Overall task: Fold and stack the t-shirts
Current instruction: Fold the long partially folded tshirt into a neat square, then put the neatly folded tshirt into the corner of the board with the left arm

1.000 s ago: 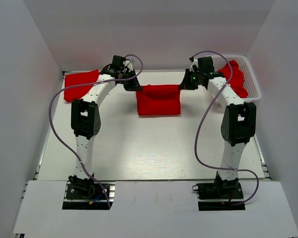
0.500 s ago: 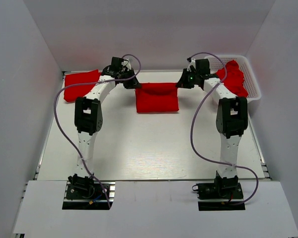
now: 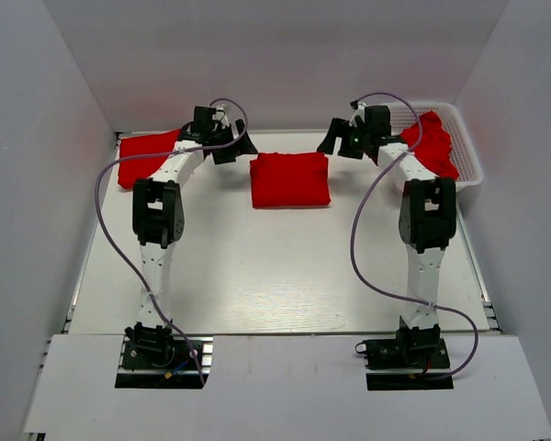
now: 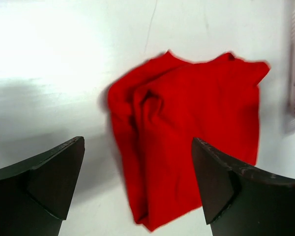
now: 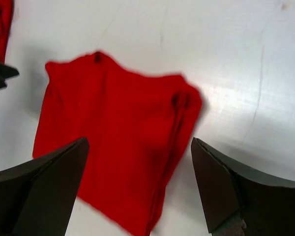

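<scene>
1. Far-left corner of the counter [image 3: 275, 266]: red stack [image 3: 149, 158] of folded cloth lying flat, partly behind the left arm; cannot tell how many shirts are in it
2. Just right of it, the left claw [image 3: 226, 151] has its jaws spread wide and grips nothing; it hangs by the far-left corner of the middle shirt, and the wrist view shows its fingers [image 4: 44, 182] clear of the cloth
3. Centre far: the folded t-shirt [image 3: 290, 180] lies flat on the counter as a compact rectangle, free of both claws; the layers bunch along its left edge in the left wrist view, so the fold is a bit untidy
4. The right claw [image 3: 334, 141] also has its jaws apart and empty, raised by the shirt's far-right corner
5. Far right: basket [image 3: 473, 158] holding a heap of unfolded red shirts [image 3: 433, 142]
6. Step, judged: the fold on the middle shirt looks done and stacking is not yet done
7. Next move likely needs one or both claws to come down on the shirt's edges, pinch through all layers so it does not open, then carry it left and set it squarely on the red stack
</scene>
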### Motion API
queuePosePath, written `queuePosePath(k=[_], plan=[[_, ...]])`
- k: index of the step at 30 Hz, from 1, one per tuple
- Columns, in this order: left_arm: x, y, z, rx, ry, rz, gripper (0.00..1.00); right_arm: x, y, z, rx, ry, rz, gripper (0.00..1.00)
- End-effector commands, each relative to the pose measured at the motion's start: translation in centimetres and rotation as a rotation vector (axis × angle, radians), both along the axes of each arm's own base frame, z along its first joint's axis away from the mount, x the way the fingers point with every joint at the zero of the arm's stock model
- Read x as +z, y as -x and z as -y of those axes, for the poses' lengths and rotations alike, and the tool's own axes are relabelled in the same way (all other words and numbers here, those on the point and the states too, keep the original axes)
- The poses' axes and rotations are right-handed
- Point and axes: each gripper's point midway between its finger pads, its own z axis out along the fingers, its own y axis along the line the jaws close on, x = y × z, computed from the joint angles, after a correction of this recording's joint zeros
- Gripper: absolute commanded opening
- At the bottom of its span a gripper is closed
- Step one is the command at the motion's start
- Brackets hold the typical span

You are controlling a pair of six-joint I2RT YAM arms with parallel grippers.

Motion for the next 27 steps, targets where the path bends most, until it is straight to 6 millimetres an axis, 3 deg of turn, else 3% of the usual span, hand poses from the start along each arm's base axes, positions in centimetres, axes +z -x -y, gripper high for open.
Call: queuePosePath(k=[1, 2, 3, 4, 6, 7, 9, 12, 13, 14, 15, 20, 23, 24, 25, 27], plan=[[4.3, 2.4, 0.4, -0.070, -0.077, 0.082, 1.00, 6.0, 3.1, 0.8, 0.019, 0.022, 0.111, 0.90], [4.0, 3.2, 0.8, -0.098, -0.097, 0.074, 1.00, 4.7, 4.1, 1.3, 0.007, 0.042, 0.081, 0.90], [3.1, 4.0, 0.7, -0.131, -0.117, 0.051, 1.00, 7.1, 5.0, 1.8, 0.001, 0.047, 0.121, 0.90], [2.2, 4.8, 1.1, -0.150, -0.128, 0.027, 1.00, 4.6, 6.6, 2.0, 0.004, 0.062, 0.059, 0.90], [0.7, 5.5, 0.9, -0.161, -0.142, -0.002, 1.00, 5.8, 7.7, 2.5, -0.006, 0.065, 0.079, 0.90], [0.4, 5.9, 1.4, -0.178, -0.149, -0.005, 1.00, 5.1, 9.2, 2.8, -0.012, 0.077, 0.057, 0.90], [-0.2, 5.8, 1.5, -0.191, -0.147, -0.001, 1.00, 7.1, 10.3, 3.4, -0.026, 0.089, 0.098, 0.90], [-0.3, 6.1, 3.3, -0.236, -0.117, 0.019, 1.00, 6.0, 12.7, 4.3, -0.052, 0.112, 0.064, 0.90], [-1.3, 6.0, 3.1, -0.228, -0.130, 0.004, 1.00, 7.5, 13.4, 4.5, -0.062, 0.109, 0.091, 0.90], [-1.5, 5.7, 3.2, -0.228, -0.130, 0.005, 1.00, 7.0, 13.9, 4.9, -0.078, 0.116, 0.076, 0.90], [-2.9, 5.8, 3.2, -0.230, -0.135, -0.026, 1.00, 6.5, 14.6, 5.2, -0.081, 0.122, 0.063, 0.90], [-5.7, 6.3, 3.1, -0.210, -0.195, -0.091, 1.00, 9.7, 16.9, 6.5, -0.137, 0.137, 0.147, 0.90], [-7.3, 6.9, 2.3, -0.181, -0.268, -0.116, 1.00, 10.6, 18.0, 7.1, -0.153, 0.143, 0.168, 0.90], [-7.9, 7.4, 2.4, -0.183, -0.283, -0.129, 1.00, 12.0, 18.7, 7.2, -0.156, 0.134, 0.203, 0.90], [-7.8, 7.3, 2.8, -0.195, -0.296, -0.109, 1.00, 11.5, 19.2, 7.2, -0.152, 0.133, 0.196, 0.90], [-9.5, 7.7, 3.3, -0.218, -0.310, -0.133, 1.00, 13.4, 19.8, 7.4, -0.168, 0.118, 0.252, 0.90]])
